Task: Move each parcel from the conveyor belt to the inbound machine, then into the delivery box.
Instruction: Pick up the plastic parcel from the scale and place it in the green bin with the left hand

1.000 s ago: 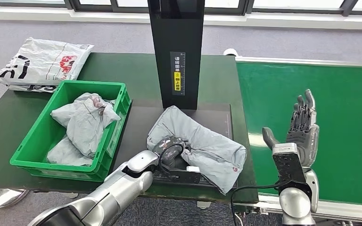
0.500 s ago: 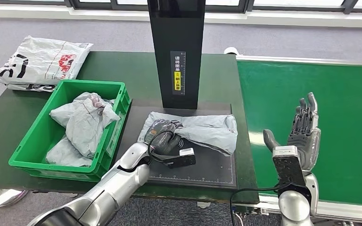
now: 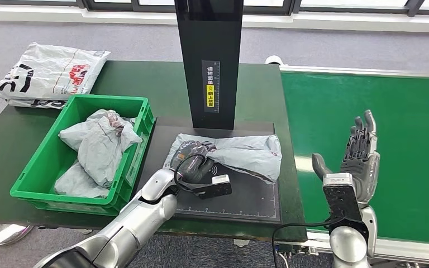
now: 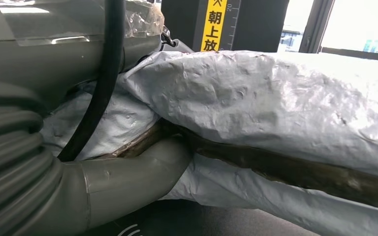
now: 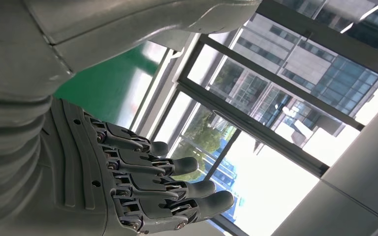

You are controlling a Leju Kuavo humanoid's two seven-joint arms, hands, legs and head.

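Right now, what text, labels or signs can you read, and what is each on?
"朝上放": yellow strip on the black post.
"20": scale beside that strip.
White column above the strip: Chinese, too small to read.
White bag: black letters and red print, unreadable.
Wireless symbol on the pad: no words.

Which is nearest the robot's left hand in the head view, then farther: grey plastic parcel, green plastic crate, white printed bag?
1. Grey plastic parcel: held by the left hand, on the black pad.
2. Green plastic crate: to its left.
3. White printed bag: far left corner.
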